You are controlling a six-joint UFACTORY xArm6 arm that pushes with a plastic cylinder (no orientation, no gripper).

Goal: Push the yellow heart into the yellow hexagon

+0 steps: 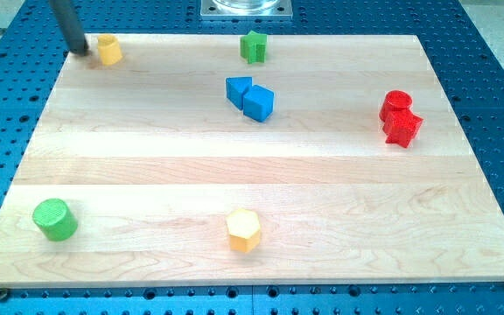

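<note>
The yellow heart sits at the board's top left corner. My tip is just to its left, close to or touching it. The rod slants up to the view's top left. The yellow hexagon lies far away near the bottom edge, about the middle of the board.
A green star-like block is at the top centre. Two blue blocks touch each other below it. A red cylinder and a red star-like block sit at the right. A green cylinder is at the bottom left. The wooden board lies on a blue perforated table.
</note>
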